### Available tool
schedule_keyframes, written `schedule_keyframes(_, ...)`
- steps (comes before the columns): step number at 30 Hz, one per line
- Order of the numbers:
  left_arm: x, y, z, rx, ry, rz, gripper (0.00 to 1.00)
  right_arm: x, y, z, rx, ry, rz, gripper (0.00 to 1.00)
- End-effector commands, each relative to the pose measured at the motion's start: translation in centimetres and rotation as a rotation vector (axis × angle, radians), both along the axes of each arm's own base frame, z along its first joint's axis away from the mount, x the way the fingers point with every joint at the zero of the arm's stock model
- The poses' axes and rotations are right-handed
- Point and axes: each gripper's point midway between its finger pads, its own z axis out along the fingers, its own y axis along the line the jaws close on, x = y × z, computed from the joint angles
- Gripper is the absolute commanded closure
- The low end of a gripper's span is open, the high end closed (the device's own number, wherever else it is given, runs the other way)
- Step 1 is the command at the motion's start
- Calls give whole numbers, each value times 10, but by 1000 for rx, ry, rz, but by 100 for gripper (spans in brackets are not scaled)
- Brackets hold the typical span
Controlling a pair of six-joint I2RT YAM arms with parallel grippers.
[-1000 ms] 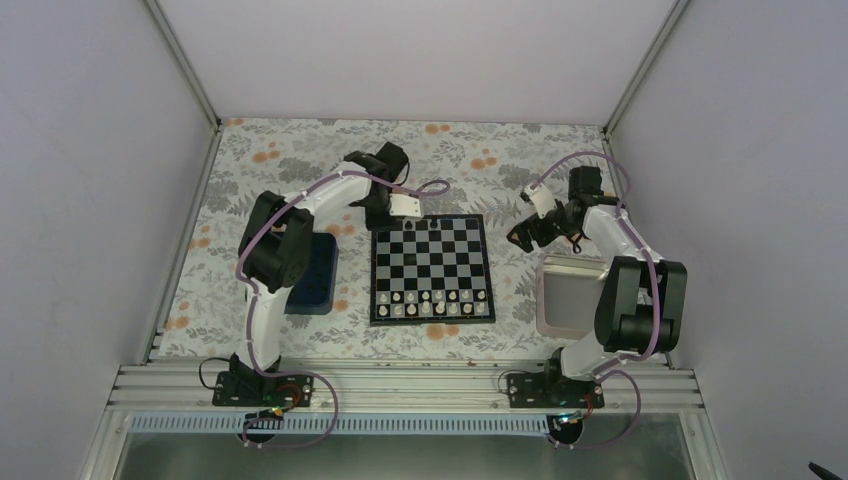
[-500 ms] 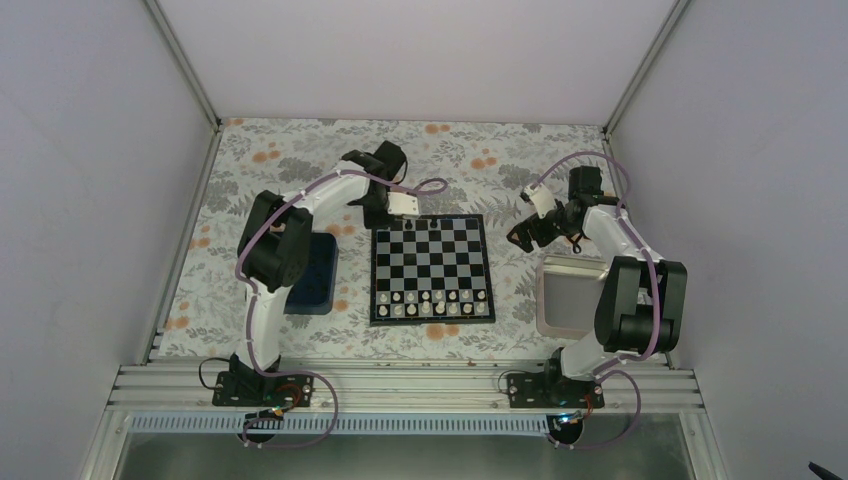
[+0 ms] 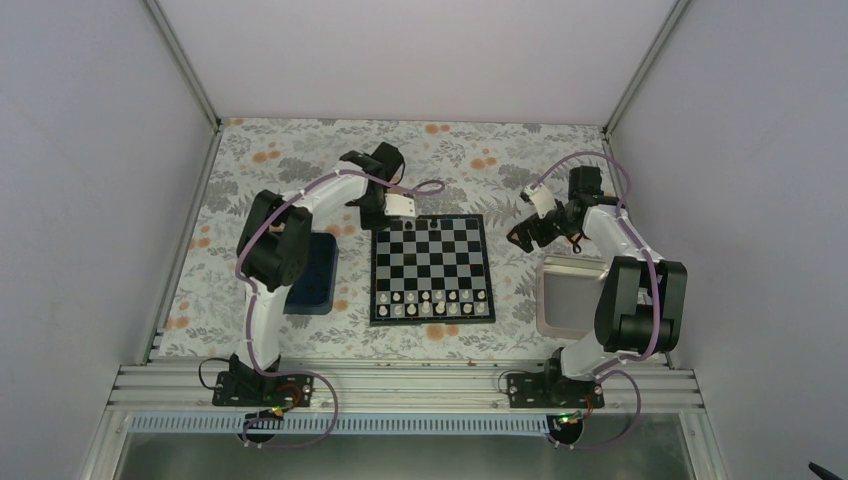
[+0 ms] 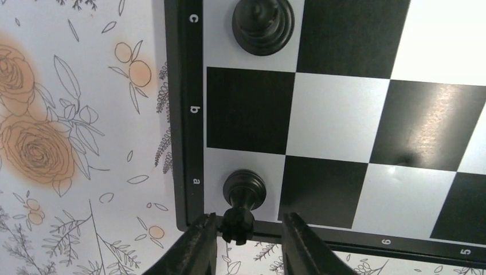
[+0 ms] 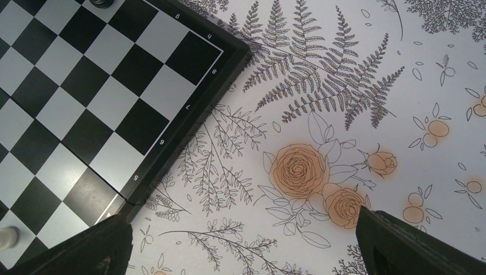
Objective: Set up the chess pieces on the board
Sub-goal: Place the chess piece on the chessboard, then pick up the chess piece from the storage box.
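The board (image 3: 432,268) lies mid-table, with white pieces along its near rows. In the left wrist view a black rook (image 4: 245,188) stands upright on the board's corner square by the letter a. My left gripper (image 4: 247,219) is open, its fingers either side of the rook's top, with a gap on the right. A second black piece (image 4: 262,23) stands on the c square. In the top view my left gripper (image 3: 390,217) is at the board's far left corner. My right gripper (image 5: 246,252) is wide open and empty over the floral cloth, beside the board's far right corner (image 5: 229,48).
A dark blue tray (image 3: 316,275) lies left of the board under the left arm. A silver metal tray (image 3: 570,295) lies to the right. A white piece (image 5: 7,238) shows at the right wrist view's lower left. Enclosure walls surround the floral cloth.
My left wrist has shifted slightly left and back at the board's far left corner. The right arm has not moved.
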Motion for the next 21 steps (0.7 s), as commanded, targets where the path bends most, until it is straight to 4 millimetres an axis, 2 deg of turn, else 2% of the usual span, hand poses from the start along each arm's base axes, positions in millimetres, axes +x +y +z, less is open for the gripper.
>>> schedule_keyframes(1, -2, 2, 6, -5, 4, 4, 68, 2, 6, 5, 11, -16, 26, 0)
schedule_keyframes(5, -1, -1, 26, -30, -15, 6, 65, 2, 5, 6, 10, -18, 24, 0)
schedule_keyframes(7, -1, 1, 42, -41, -44, 5, 64, 2, 5, 6, 11, -18, 25, 0)
schedule_keyframes(10, -3, 13, 66, -28, -96, 15, 60, 2, 5, 4, 8, -15, 24, 0)
schedule_keyframes(15, -7, 64, 99, 1, -161, 93, 51, 1, 5, 2, 6, -10, 24, 0)
schedule_keyframes(19, -23, 112, 109, -5, -167, 177, 50, 2, 4, 2, -1, -9, 20, 0)
schedule_keyframes(21, -35, 131, 106, -4, -163, 208, 50, 2, 3, 2, 0, -8, 18, 0)
